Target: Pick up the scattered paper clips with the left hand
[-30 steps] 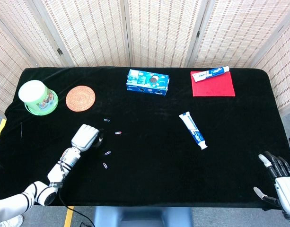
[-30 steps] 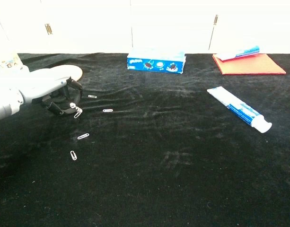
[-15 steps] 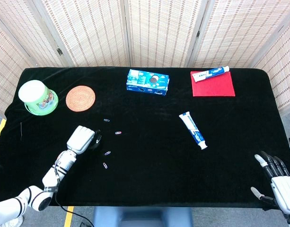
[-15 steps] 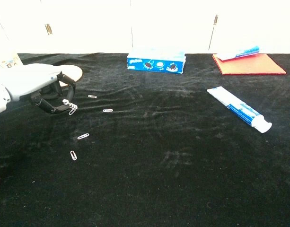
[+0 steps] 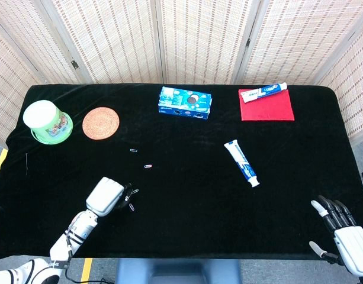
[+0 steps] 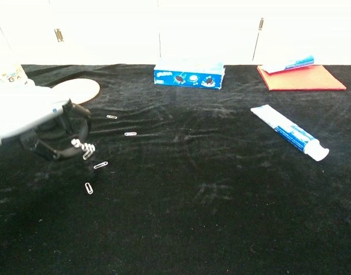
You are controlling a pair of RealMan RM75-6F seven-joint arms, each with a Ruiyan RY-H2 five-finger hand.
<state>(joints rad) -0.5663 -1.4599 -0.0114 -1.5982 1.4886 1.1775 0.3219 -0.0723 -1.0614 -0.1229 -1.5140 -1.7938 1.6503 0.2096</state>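
Small silver paper clips lie scattered on the black cloth left of centre. Two far clips [image 5: 134, 150] [image 5: 148, 166] show in the chest view as clip [image 6: 111, 117] and clip [image 6: 130, 134]. Two nearer clips [image 6: 100, 165] [image 6: 89, 188] lie just in front of my left hand [image 6: 43, 123]. That hand [image 5: 107, 197] hovers low, fingers curled, pinching a short string of small silver balls at its fingertips, a paper clip [image 6: 86, 150] hanging from it. In the head view one near clip [image 5: 132, 207] shows beside the fingers. My right hand [image 5: 341, 231] hovers at the table's near right corner, fingers spread and holding nothing.
At the back left stand a green tub [image 5: 47, 121] and a woven coaster [image 5: 100, 123]. A blue cookie box [image 5: 185, 102] sits at back centre, a red cloth [image 5: 266, 106] bears a toothpaste tube, and another tube [image 5: 242, 164] lies right of centre.
My left hand has moved toward the near edge with the clip hanging from the balls, now close to the two nearer clips. The right hand slid slightly lower in view.
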